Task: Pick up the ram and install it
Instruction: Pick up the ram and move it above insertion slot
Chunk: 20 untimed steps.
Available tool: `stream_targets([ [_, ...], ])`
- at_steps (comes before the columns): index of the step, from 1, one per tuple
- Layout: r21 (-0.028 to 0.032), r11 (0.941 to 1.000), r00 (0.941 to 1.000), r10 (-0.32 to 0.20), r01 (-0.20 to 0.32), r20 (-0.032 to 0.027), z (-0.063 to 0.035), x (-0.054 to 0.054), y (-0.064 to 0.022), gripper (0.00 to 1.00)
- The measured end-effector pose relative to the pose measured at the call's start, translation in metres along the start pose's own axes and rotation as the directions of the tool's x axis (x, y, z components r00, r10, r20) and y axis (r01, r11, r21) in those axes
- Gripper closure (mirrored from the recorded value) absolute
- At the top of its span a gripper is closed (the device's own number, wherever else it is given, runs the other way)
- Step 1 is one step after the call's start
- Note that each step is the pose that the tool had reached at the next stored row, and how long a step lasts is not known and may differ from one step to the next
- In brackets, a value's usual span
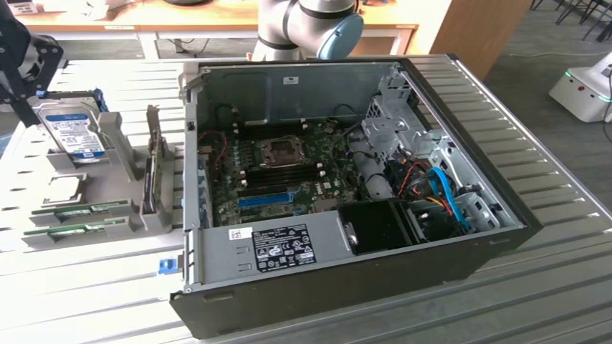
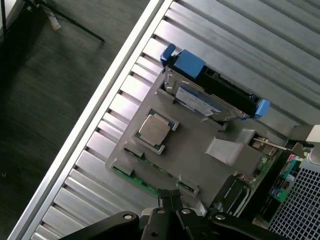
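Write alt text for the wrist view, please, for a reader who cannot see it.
The shut gripper hangs over a grey parts holder near the ram slotted in its edge; a processor and hard drive sit in it.

No text can be read.
- Hard drive (image 1: 74,133): blue-and-white label, print too fine to read. Same in the wrist view (image 2: 200,101).
- Computer case (image 1: 497,236): black sticker (image 1: 280,248) on the grey metal plate, dense white print and symbols, illegible.
- Smaller white sticker (image 1: 236,233) just beside it, also illegible.
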State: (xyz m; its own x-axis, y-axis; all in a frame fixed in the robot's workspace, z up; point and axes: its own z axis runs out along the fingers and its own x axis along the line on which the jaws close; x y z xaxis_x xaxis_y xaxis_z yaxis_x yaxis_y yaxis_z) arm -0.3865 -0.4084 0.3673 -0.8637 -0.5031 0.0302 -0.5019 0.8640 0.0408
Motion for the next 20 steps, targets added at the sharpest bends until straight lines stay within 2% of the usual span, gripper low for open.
stream_targets([
  [5,0.0020,0.9976,0.9976,-0.069,0.069,-0.0029,0.0002,0.0000,0.0000,0.89],
  [10,0.0039,0.9901,0.9901,-0.140,0.140,-0.0060,0.0005,0.0000,0.0000,0.89],
  [14,0.0051,0.9808,0.9808,-0.195,0.195,-0.0086,0.0006,0.0000,0.0000,0.89],
  [20,0.0067,0.9618,0.9618,-0.273,0.274,-0.0123,0.0008,0.0000,0.0000,0.89],
])
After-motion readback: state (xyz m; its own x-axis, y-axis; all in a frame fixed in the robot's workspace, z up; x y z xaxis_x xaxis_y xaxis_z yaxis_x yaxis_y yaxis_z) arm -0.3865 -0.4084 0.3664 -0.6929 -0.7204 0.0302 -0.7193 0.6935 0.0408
